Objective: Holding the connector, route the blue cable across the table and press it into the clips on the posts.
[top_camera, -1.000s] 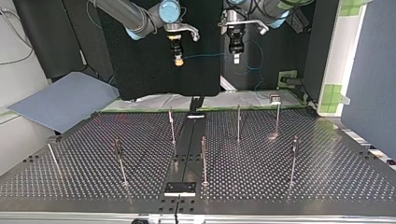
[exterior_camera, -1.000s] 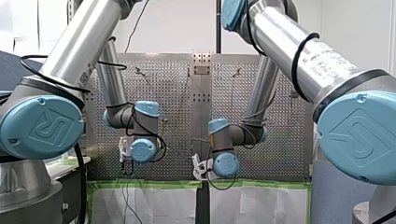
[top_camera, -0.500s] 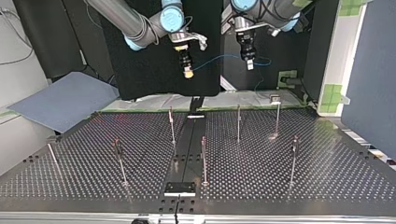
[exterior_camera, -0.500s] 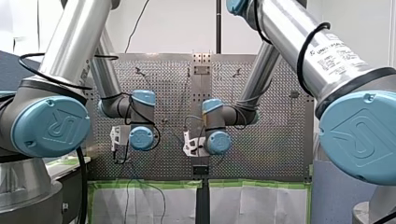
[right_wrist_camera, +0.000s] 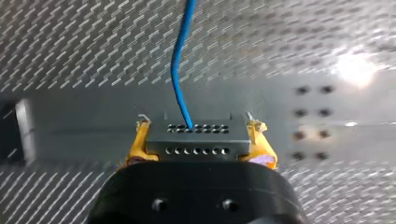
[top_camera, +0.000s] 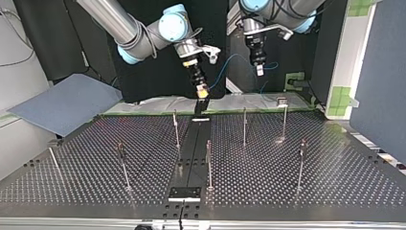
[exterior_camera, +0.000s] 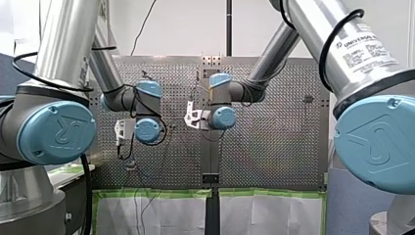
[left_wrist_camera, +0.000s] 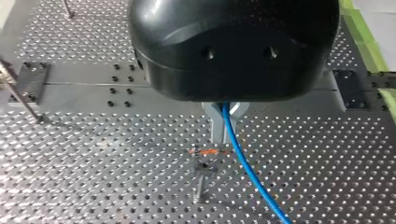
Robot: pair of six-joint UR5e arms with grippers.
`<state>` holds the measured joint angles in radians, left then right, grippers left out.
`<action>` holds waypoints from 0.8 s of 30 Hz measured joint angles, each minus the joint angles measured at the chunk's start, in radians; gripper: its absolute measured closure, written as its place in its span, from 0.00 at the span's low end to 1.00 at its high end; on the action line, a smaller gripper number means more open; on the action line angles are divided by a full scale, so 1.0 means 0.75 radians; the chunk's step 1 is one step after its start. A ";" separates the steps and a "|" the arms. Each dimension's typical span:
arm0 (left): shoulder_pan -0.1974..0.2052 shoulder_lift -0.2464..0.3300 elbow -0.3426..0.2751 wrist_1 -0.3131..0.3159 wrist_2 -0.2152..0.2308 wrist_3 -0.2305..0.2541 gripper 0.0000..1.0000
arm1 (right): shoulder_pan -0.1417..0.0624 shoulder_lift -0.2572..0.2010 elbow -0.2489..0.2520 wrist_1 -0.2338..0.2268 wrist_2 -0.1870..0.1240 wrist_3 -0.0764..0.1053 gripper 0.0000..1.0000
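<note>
Between my right tool's (right_wrist_camera: 197, 134) yellow pads (right_wrist_camera: 138, 145) sits a hard grey block connector (right_wrist_camera: 196, 145), clenched; best held there; thin blue cable (right_wrist_camera: 179, 60) ahead looks light, bendy.

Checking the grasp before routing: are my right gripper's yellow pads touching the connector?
Touching. The right wrist view shows the connector clamped between my right gripper's yellow pads, one against each end.

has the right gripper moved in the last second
Yes. In the top view my right gripper, holding the connector, has dropped and shifted toward the view's right, nearing the far end of the table's dark centre strip.
</note>
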<state>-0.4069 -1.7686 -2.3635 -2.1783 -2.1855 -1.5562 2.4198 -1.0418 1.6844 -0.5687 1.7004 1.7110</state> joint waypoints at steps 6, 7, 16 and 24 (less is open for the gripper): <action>0.018 0.074 0.009 -0.041 -0.012 -0.061 1.00 | 0.011 -0.078 -0.068 0.029 -0.078 0.033 1.00; 0.021 0.085 0.011 -0.049 -0.012 -0.071 1.00 | 0.012 -0.088 -0.074 0.032 -0.088 0.034 1.00; 0.082 0.194 0.014 -0.116 -0.008 -0.179 1.00 | 0.023 -0.113 -0.092 0.052 -0.194 0.036 1.00; 0.177 0.292 0.034 -0.204 0.064 -0.270 1.00 | 0.033 -0.102 -0.149 0.099 -0.227 0.037 1.00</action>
<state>-0.2743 -1.5499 -2.3377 -2.3315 -2.1372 -1.7589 2.4443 -1.1184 1.5725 -0.4946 1.5299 1.7386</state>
